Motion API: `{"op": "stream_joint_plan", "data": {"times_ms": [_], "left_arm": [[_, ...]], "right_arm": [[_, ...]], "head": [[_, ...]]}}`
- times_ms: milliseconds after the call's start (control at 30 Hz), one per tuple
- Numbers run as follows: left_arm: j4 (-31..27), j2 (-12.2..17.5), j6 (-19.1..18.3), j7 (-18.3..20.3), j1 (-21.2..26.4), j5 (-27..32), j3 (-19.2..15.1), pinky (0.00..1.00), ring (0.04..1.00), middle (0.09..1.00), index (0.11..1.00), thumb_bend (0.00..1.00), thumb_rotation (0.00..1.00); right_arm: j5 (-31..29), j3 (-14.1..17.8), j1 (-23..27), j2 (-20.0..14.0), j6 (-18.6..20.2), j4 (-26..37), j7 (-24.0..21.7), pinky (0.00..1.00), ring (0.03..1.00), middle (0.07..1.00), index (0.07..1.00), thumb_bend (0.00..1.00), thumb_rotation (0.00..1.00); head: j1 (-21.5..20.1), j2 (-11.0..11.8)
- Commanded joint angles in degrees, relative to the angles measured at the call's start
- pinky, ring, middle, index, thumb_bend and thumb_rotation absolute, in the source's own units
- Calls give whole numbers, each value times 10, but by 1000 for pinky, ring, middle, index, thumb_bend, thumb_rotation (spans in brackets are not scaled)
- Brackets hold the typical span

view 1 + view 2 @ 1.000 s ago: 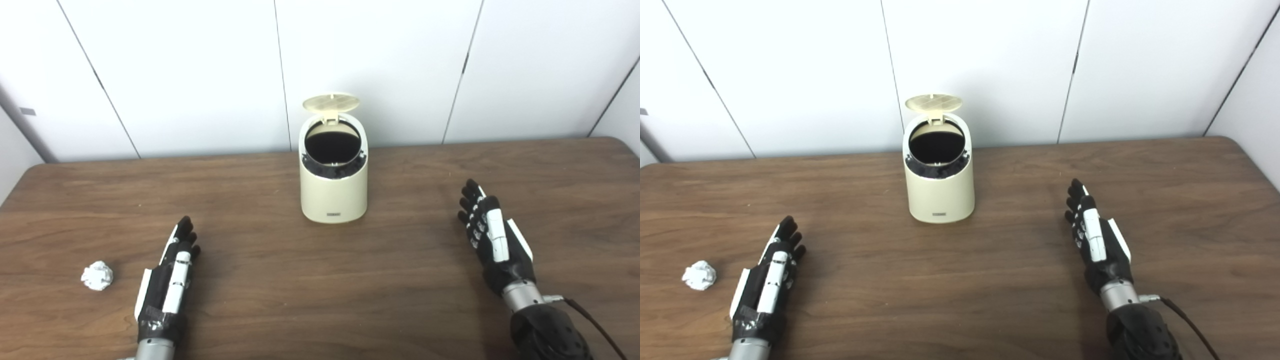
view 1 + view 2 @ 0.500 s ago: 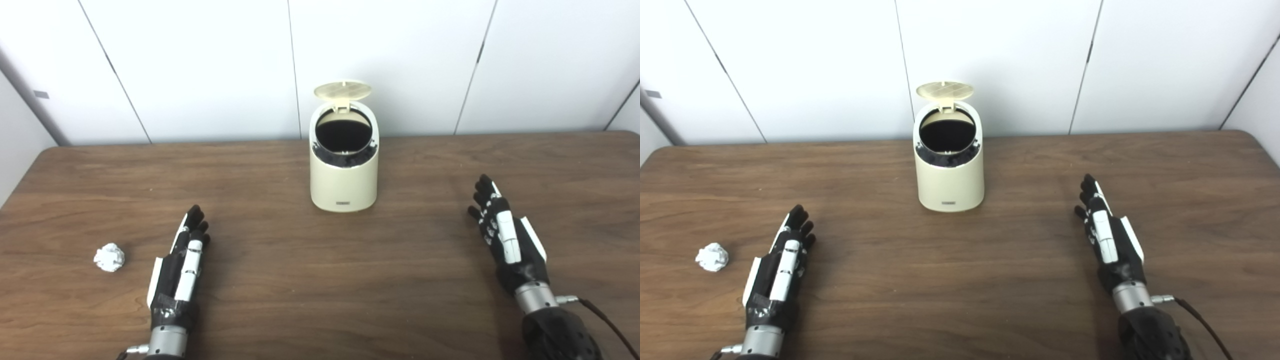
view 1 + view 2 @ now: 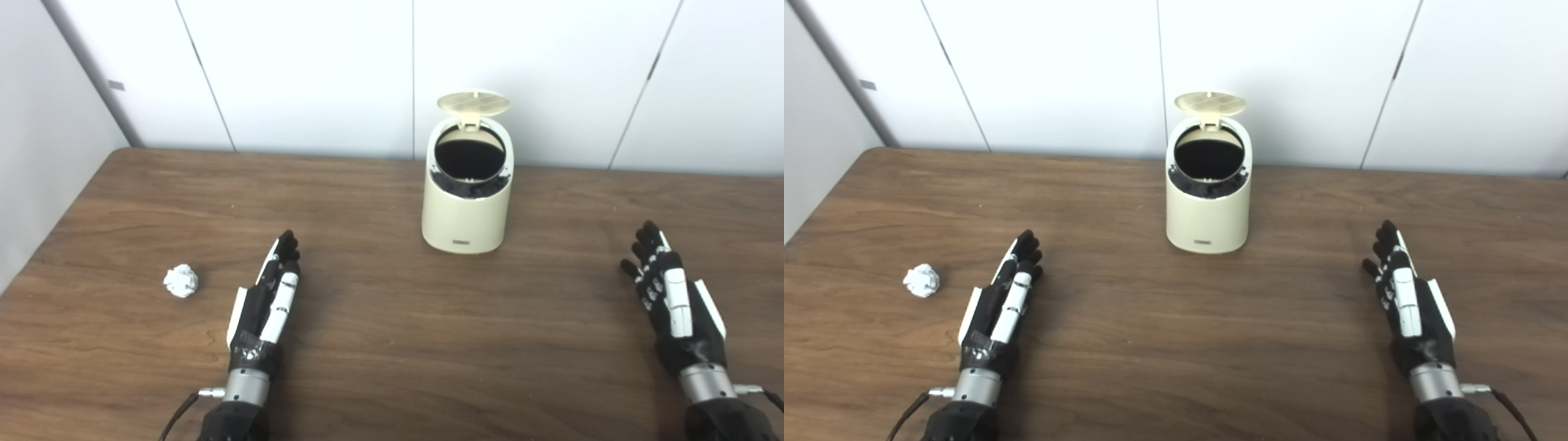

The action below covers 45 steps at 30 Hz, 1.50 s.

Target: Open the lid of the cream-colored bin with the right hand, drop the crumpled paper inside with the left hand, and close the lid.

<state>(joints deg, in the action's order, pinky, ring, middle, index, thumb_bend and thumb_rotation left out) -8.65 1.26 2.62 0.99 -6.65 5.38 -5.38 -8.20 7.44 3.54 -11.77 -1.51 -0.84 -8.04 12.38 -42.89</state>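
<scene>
presently, my left hand [image 3: 264, 306] is held flat and unclenched above the table [image 3: 392, 343], fingers straight and apart, grasping nothing. my right hand [image 3: 672, 303] is likewise spread and unladen, well apart from the cream-colored bin [image 3: 467, 211]. the bin stands upright near the far edge of the table, its lid [image 3: 473, 103] already raised on the rear hinge and its dark mouth facing me. the crumpled paper [image 3: 180, 280] sits on the table to the left of my left hand, near it but not touching. i judge the paper to be very light, soft and springy: it should yield under pressure and may skid across the smooth wood if nudged from one side. best hold is thumb against fingers across its middle, closing from above with modest force. the lid looks like thin, stiff plastic; a light press on its upper face should shut it, and the bin may slide if pushed hard.
</scene>
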Motion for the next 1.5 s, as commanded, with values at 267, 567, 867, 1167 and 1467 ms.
{"op": "stream_joint_plan", "data": {"times_ms": [267,567,867,1167,1467], "left_arm": [[2,-15,7,-10,1,-25,21,946,957,959,951,382,670],[16,-27,10,-15,5,-22,24,978,966,959,947,410,654],[14,-20,7,-14,-1,-21,21,983,969,963,951,406,632],[-19,-2,-20,-19,-1,-50,23,996,966,951,947,434,539],[-119,37,-141,-13,28,-96,24,994,974,951,946,538,482]], "right_arm": [[-13,10,1,-20,17,21,-2,1000,1000,1000,1000,611,1000],[-13,7,-9,-10,82,89,11,998,995,997,992,606,1000],[0,2,-12,1,88,97,21,1000,1000,1000,995,608,1000],[0,2,-13,2,63,80,12,1000,1000,1000,1000,605,1000],[7,-4,-16,5,53,76,14,1000,1000,1000,1000,554,1000]], "head": [[58,8],[81,22],[49,29],[26,29],[20,31]]}}
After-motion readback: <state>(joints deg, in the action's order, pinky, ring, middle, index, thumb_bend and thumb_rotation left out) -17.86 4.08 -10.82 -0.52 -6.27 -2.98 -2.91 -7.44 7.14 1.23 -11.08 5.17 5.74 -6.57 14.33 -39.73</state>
